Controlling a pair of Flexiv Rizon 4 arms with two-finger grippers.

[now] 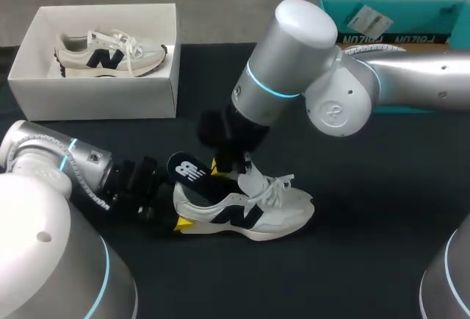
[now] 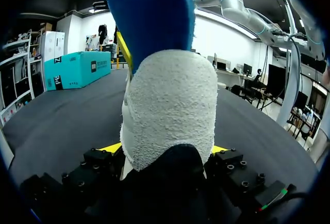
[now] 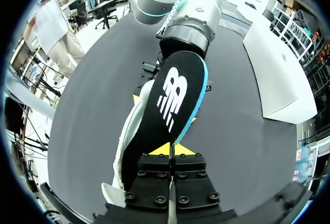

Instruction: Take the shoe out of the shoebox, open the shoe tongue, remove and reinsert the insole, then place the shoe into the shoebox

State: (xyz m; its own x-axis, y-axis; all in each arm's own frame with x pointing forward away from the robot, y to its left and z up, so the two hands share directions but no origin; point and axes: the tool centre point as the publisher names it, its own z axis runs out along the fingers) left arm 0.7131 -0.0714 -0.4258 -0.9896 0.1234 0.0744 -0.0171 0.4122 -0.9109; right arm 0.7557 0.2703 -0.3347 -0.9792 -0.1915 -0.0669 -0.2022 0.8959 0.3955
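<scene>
Your right gripper (image 3: 170, 150) had its jaws pressed onto the insole (image 3: 174, 97), pinching its side edge between the yellow tips. The printed heel end of the dark insole stuck out, raised, over the heel of the shoe (image 1: 250, 209). Whether the front end was inside the shoe could not be told.

Your left gripper (image 2: 165, 152) had a yellow finger on each side of the shoe's heel, clamping it. The shoe stood upright on its sole on the black table (image 1: 367, 260), near the middle, with the toe pointing right. The white laces lay loose just beside the right gripper.

The white shoebox (image 1: 95, 98) stood at the far left, well apart from the shoe, with a second shoe (image 1: 110, 54) lying in it. A teal box (image 1: 411, 18) stood at the far right.

Judged risks:
- The insole looked thin and flexible, so it could have slipped from the pinch or folded if you pushed it against the heel collar.
- The shoe was held at the heel only, so a downward push could have pivoted it.
- The laces could have snagged on the right fingers.
</scene>
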